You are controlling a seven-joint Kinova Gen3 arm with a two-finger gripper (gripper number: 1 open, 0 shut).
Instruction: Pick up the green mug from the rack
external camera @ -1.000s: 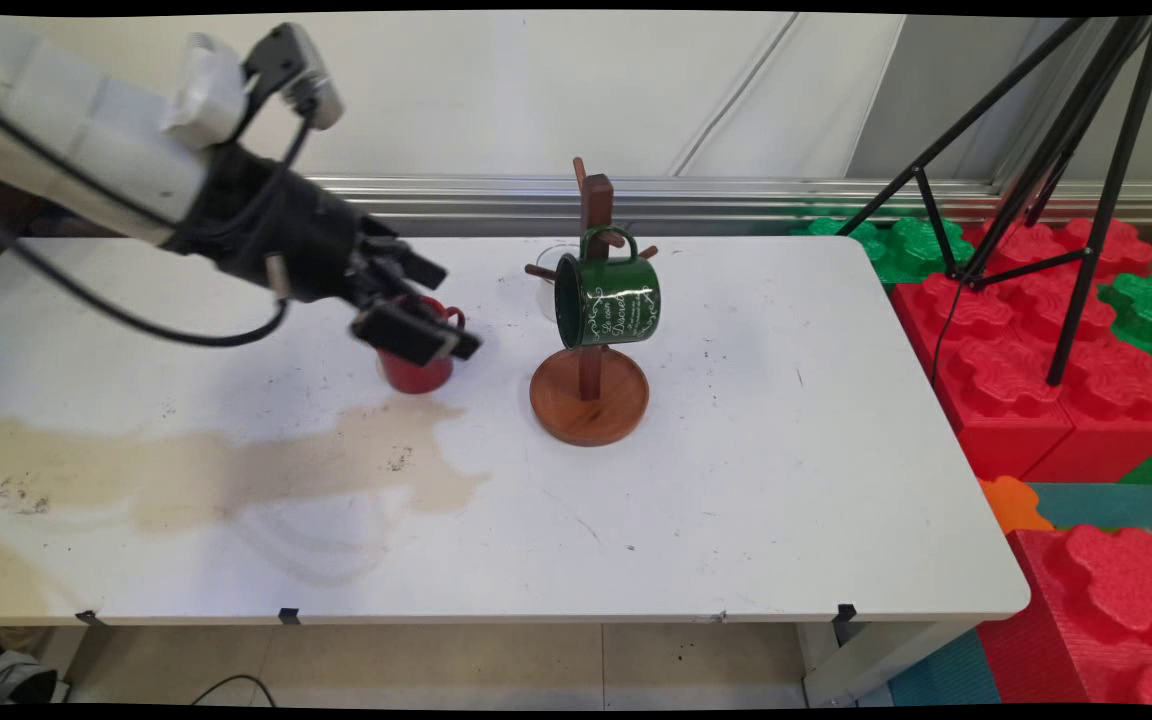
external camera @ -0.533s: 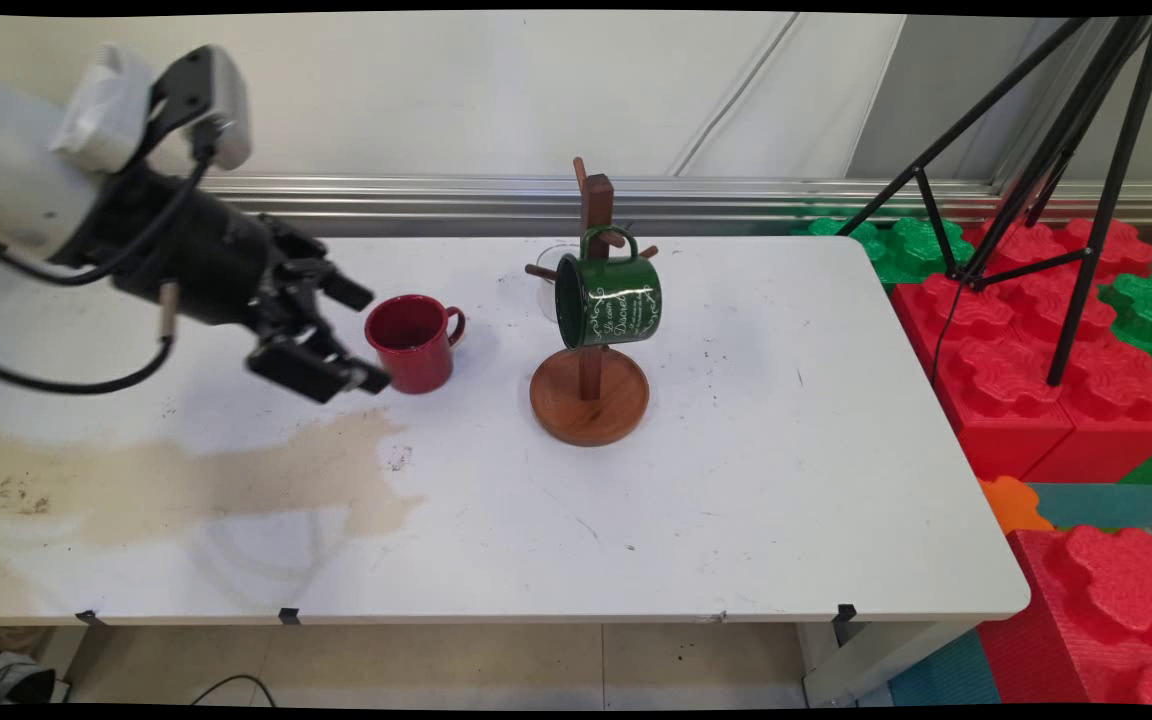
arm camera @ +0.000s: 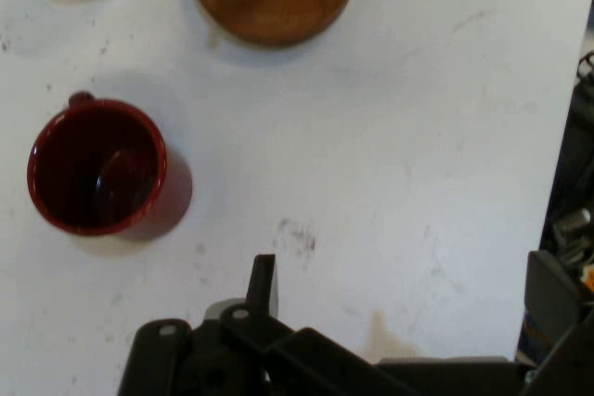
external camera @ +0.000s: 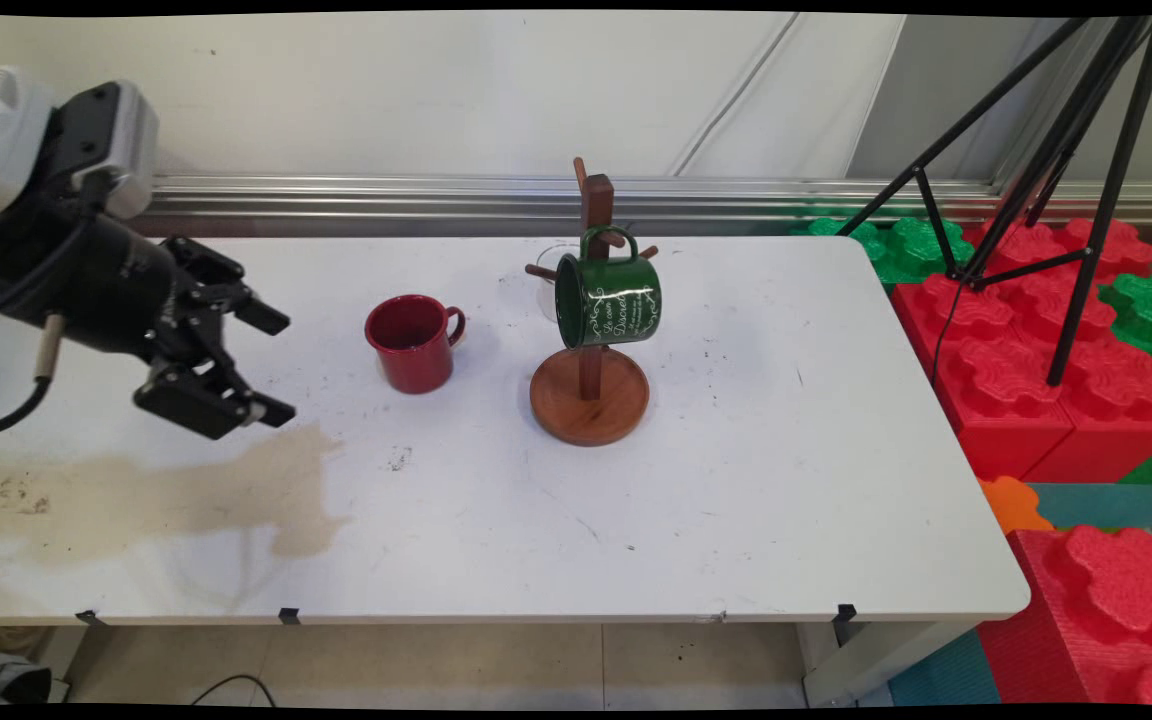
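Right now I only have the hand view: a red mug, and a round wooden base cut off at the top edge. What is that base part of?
Observer: It is the foot of a wooden mug tree. A green mug hangs by its handle from one of the pegs.
Operator: I can see both fingers. Is my gripper open?
Observer: Yes. In the main view the gripper is open, with its two fingers spread wide. It hovers to the left of the red mug and is not touching it.
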